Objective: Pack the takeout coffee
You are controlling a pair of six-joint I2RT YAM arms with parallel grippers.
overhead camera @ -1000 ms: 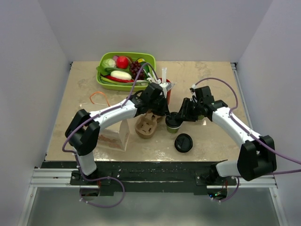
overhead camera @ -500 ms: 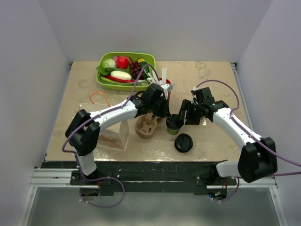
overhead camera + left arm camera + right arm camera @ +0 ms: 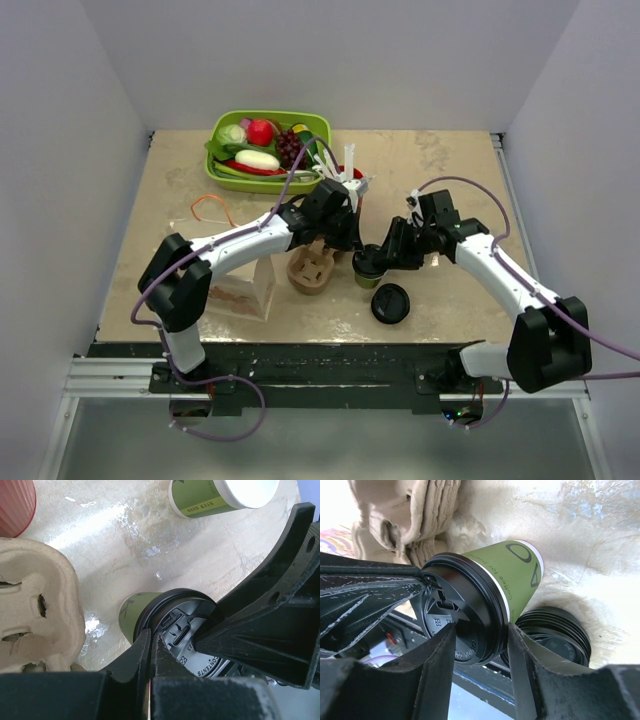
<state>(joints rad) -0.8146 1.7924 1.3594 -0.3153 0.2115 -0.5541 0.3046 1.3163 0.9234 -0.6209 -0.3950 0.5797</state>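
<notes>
The takeout coffee [image 3: 368, 268] is a green cup with a black lid [image 3: 460, 612], standing just right of the cardboard carrier [image 3: 311, 268]. My left gripper [image 3: 150, 636] is shut, and its joined tips rest on the lid's left rim. My right gripper [image 3: 480, 640] comes in from the right with its jaws partly apart. One of its fingers [image 3: 525, 650] touches the lid's rim and the other lies over the lid's top face. A second green cup [image 3: 220, 495] without a lid stands upright behind.
A loose black lid [image 3: 390, 303] lies by the cup on the near side. The red cup [image 3: 352, 180] with white sticks stands behind. A paper bag [image 3: 245, 285] is left of the carrier. A green tray [image 3: 222, 175] of produce sits at the back, with an orange band [image 3: 210, 208] in front of it.
My right gripper shifted a little at the lid, and its jaws are slightly wider. The left gripper stayed shut at the lid.
</notes>
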